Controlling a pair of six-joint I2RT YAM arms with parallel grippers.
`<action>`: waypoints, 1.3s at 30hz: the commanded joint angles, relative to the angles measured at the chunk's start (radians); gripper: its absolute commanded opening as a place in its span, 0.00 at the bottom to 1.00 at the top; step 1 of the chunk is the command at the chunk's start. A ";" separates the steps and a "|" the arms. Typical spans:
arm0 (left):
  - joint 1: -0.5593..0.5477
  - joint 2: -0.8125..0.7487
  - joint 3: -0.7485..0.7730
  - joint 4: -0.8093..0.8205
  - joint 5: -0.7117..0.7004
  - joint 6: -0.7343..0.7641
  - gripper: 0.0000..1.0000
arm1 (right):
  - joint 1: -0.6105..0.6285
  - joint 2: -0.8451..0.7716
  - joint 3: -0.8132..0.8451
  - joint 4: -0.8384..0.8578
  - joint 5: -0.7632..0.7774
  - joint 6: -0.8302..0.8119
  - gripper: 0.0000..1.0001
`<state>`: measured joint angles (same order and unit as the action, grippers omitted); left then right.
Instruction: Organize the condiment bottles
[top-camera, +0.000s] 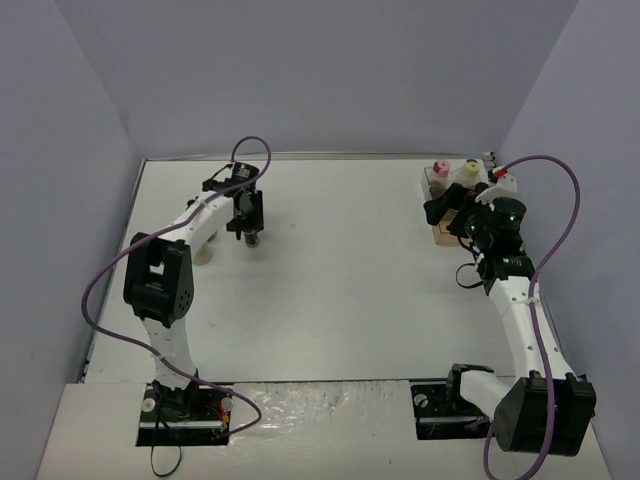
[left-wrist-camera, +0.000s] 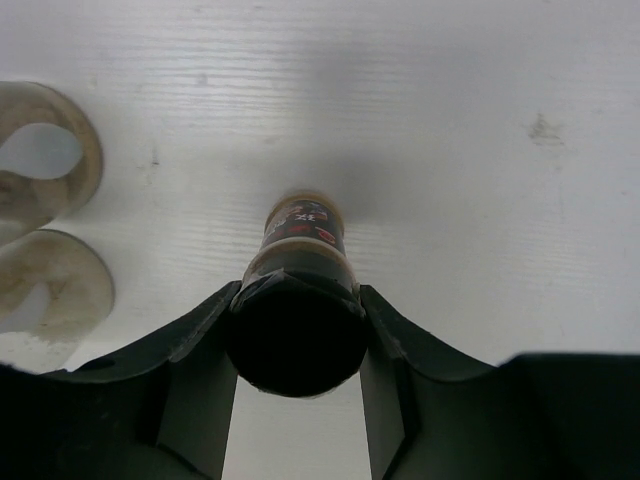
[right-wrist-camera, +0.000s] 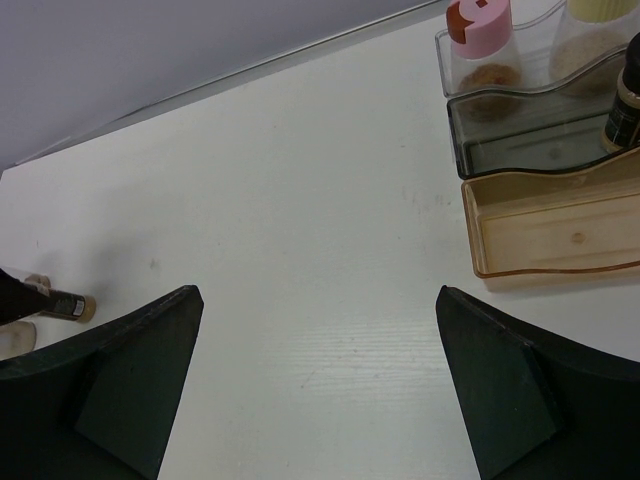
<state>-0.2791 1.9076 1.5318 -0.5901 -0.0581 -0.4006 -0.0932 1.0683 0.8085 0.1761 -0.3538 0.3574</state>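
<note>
My left gripper (top-camera: 248, 222) is shut on the black cap of a small brown-labelled condiment bottle (left-wrist-camera: 303, 232), held upright at or just above the table; in the top view the bottle (top-camera: 252, 239) is left of centre. In the left wrist view the gripper (left-wrist-camera: 298, 300) has both fingers pressed on the cap. My right gripper (top-camera: 447, 205) is open and empty beside the tray (top-camera: 440, 236); in the right wrist view it (right-wrist-camera: 320, 350) hangs over bare table. The tray (right-wrist-camera: 560, 240) holds a pink-capped bottle (right-wrist-camera: 478, 25), a pale yellow-capped one (right-wrist-camera: 605, 8) and a dark black-capped one (right-wrist-camera: 626, 100).
Two pale clear jars (left-wrist-camera: 45, 165) (left-wrist-camera: 50, 290) sit on the table just left of the held bottle; one shows under the left arm (top-camera: 204, 256). The tray has a clear, a dark grey and an amber compartment. Grey walls enclose the table at the back and sides.
</note>
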 joint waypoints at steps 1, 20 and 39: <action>-0.105 -0.032 0.069 0.040 0.065 0.020 0.20 | 0.028 -0.033 0.005 0.082 -0.007 -0.031 1.00; -0.523 0.088 0.212 -0.003 0.070 0.003 0.30 | 0.131 -0.028 -0.006 0.072 0.006 -0.097 1.00; -0.399 -0.367 -0.097 0.065 -0.030 -0.029 0.94 | 0.420 0.067 0.057 -0.003 0.089 -0.242 1.00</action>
<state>-0.7631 1.7471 1.5032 -0.5630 -0.0528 -0.4087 0.2377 1.0963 0.8015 0.1498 -0.3035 0.1849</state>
